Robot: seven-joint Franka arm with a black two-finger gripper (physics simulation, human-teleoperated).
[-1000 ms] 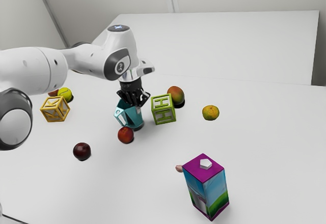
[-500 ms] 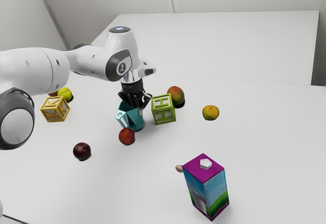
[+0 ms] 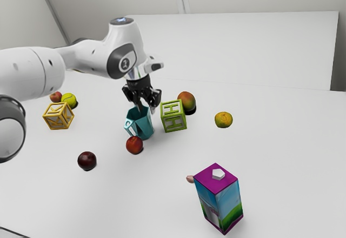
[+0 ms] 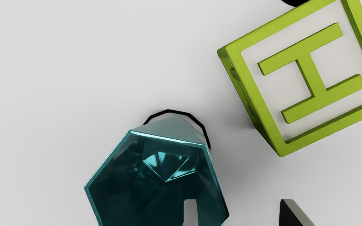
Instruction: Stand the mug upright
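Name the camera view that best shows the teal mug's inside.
The wrist view: it looks into the mug, down to its faceted bottom. The exterior view mostly shows its outside and handle, with some inner wall.

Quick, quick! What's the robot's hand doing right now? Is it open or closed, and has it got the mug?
Hand: open, its two fingers wide apart, not gripping the teal mug.

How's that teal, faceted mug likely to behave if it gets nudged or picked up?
The teal, faceted mug looks stiff, given its crisp, straight edges, so I wouldn't expect it to squash. Its glossy walls may be somewhat slippery. It might rock on its flat facets rather than roll freely, unlike the round, red fruit near it.
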